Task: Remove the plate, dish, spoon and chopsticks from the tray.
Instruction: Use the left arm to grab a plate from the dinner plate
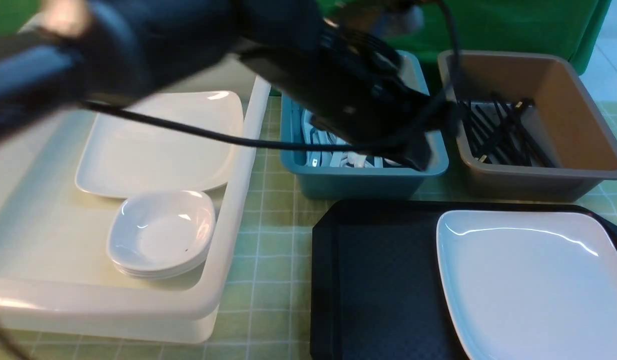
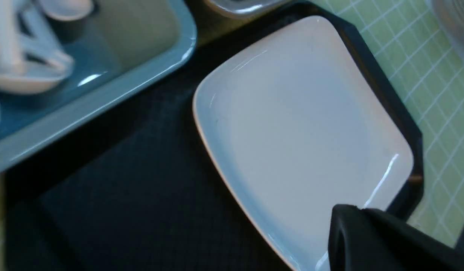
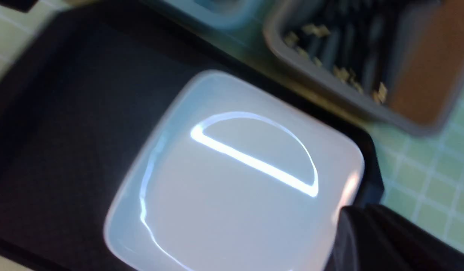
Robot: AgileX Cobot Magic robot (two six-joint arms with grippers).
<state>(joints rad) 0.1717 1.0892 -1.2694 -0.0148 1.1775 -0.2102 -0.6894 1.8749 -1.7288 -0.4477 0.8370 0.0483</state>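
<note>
Plate on the right side of the tray.
My right gripper has jaws together; the left gripper, blurred over the blue bin, is shut too.

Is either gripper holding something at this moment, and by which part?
Nothing is held, as far as seen. Both the left gripper and the right gripper are shut and empty; the plate lies flat on the tray.
</note>
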